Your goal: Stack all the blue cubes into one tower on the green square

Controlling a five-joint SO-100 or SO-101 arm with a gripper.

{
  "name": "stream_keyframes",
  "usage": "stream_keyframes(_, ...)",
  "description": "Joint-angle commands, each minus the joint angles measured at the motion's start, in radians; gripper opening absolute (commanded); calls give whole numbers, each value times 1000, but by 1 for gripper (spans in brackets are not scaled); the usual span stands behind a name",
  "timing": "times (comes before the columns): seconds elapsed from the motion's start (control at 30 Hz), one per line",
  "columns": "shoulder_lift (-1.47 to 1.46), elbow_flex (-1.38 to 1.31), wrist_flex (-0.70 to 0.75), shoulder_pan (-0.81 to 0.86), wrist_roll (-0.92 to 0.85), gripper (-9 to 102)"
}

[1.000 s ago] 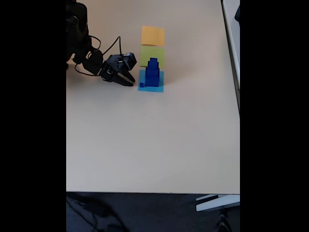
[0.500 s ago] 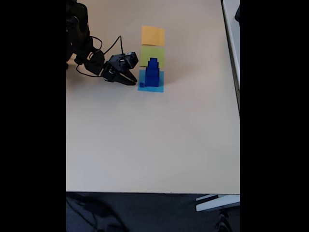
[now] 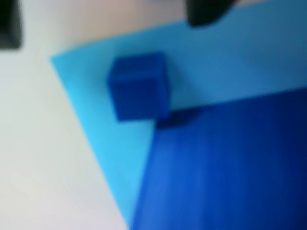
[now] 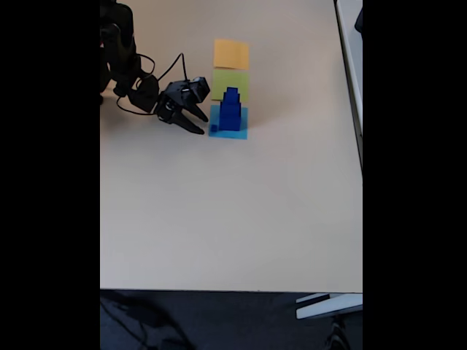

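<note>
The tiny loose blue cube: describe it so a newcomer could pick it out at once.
Find the light-blue paper square, nearest of three coloured squares on the table. A stepped blue tower stands on it. The tiny cube sits alone at the tower's foot, unstacked, near the tool.

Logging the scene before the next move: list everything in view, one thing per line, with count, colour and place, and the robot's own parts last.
tower: one, dark blue stepped stack, standing on the light-blue square.
tiny cube: one, dark blue, loose on the light-blue square by the tower's base.
light-blue square: one, nearest of the three squares in the fixed view.
green square: one, lime, middle of the row, behind the tower.
orange square: one, farthest.
table: one, beige.
gripper: one, black, open, left of the tower in the fixed view.
</note>
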Motion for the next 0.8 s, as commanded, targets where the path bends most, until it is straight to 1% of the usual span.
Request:
stream_keyframes(0.0, -5, -52, 18, -11, 20, 18)
stream_keyframes(0.77, -41, -109, 18, -21, 14, 18)
